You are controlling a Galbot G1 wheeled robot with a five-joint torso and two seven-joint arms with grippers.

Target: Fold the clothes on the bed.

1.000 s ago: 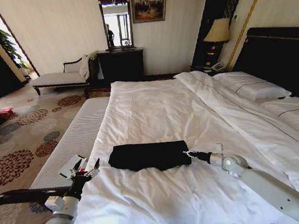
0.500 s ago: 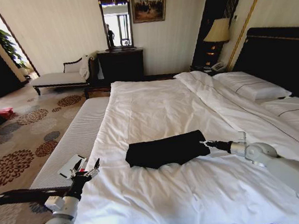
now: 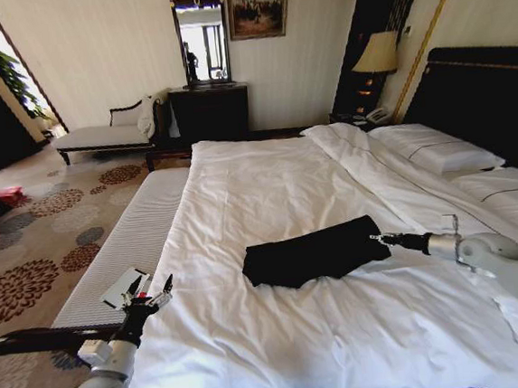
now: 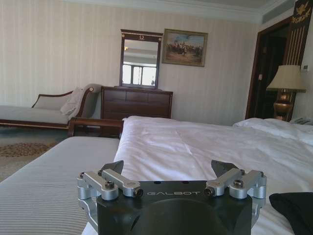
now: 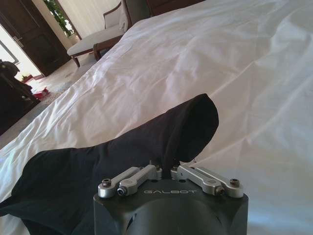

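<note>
The clothes (image 3: pixel 314 253), folded mid-bed (image 3: pixel 267 184), are pinched at one end by the right gripper (image 3: pixel 381 237), the left gripper (image 3: pixel 150 294) idling spread beside the bed's edge; a repositioning step, needing gentle release next.

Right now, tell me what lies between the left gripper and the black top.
Only bare white duvet of the bed, seen in the head view. The left gripper hovers open at the bed's edge; the black top lies farther right, pinched by the right gripper.

Soft daylight, glare at doorway
</note>
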